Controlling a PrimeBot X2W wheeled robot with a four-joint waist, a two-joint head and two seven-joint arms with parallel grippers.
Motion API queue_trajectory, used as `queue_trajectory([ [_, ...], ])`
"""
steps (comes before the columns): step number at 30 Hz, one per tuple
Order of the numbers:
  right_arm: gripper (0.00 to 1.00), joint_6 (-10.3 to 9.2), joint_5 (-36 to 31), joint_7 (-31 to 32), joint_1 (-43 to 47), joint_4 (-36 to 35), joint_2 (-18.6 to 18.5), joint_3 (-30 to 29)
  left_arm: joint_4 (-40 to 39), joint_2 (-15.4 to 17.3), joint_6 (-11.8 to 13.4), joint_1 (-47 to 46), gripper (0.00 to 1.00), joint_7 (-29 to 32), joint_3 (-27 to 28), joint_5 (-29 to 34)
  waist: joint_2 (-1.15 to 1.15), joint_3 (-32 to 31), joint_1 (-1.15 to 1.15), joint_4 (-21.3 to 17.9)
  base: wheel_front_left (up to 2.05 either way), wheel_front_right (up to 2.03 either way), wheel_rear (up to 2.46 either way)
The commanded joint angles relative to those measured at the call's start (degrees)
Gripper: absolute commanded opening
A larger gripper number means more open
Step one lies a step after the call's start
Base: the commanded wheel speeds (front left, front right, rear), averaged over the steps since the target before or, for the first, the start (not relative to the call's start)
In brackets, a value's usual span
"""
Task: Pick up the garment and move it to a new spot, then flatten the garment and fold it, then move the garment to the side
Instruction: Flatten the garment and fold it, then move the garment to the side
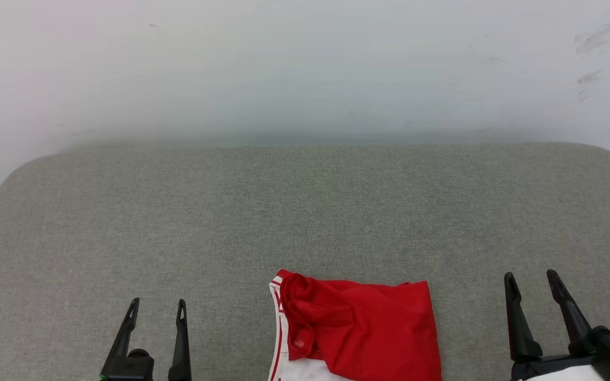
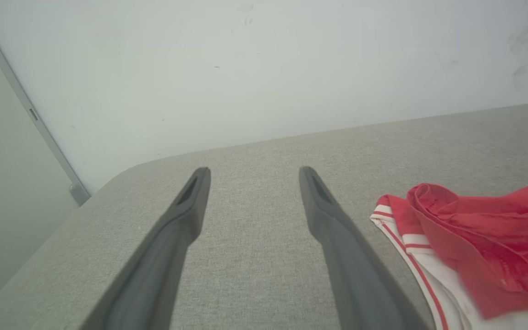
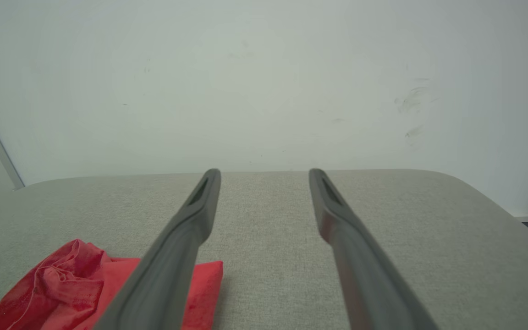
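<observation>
Nearest: the garment (image 1: 368,328) lies on the grey padded table (image 1: 305,211) as a compact red bundle; a white, red-striped sleeve edge shows along its left side. Its near part is cut off by the bottom of the head view, so its long axis cannot be settled; the visible part runs crosswise, left to right. Its far left corner is rumpled into a roll; its far and right edges are fairly straight.

Left of the garment: the left gripper (image 1: 158,302) is seen with fingers spread wide, nothing between them, clear of the cloth; in the left wrist view the striped edge lies just right of its right finger.

Right of the garment: the right gripper (image 1: 530,275) is likewise spread wide and empty, tips about level with the garment's far edge; in the right wrist view the garment's far right corner is partly hidden behind its left finger.

Judged: the garment lies between the two grippers; the gap on the right looks slightly narrower, by a small margin; either arm would reach it by moving inward.

Stage: the bundle fits a bunched shirt awaiting pickup as well as a roughly folded one set down; not settled.

Beyond the garment: the table runs to a rounded far edge, then a scuffed pale wall (image 1: 305,69).
</observation>
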Motion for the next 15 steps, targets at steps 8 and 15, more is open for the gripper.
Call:
queue_trajectory([
  [8,1.0,-0.05,0.4,-0.1,0.2,0.1,0.3,0.1,0.6,0.2,-0.2,0.4,1.0,-0.1,-0.1,-0.4,0.0,0.2,0.01,0.3,0.0,0.0,0.0],
  [15,1.0,-0.05,0.3,0.5,-2.6,0.0,0.2,-1.5,1.1,0.1,-0.4,-0.3,1.0,-0.1,-0.2,-0.6,0.0,0.4,0.01,1.4,0.0,0.0,0.0],
])
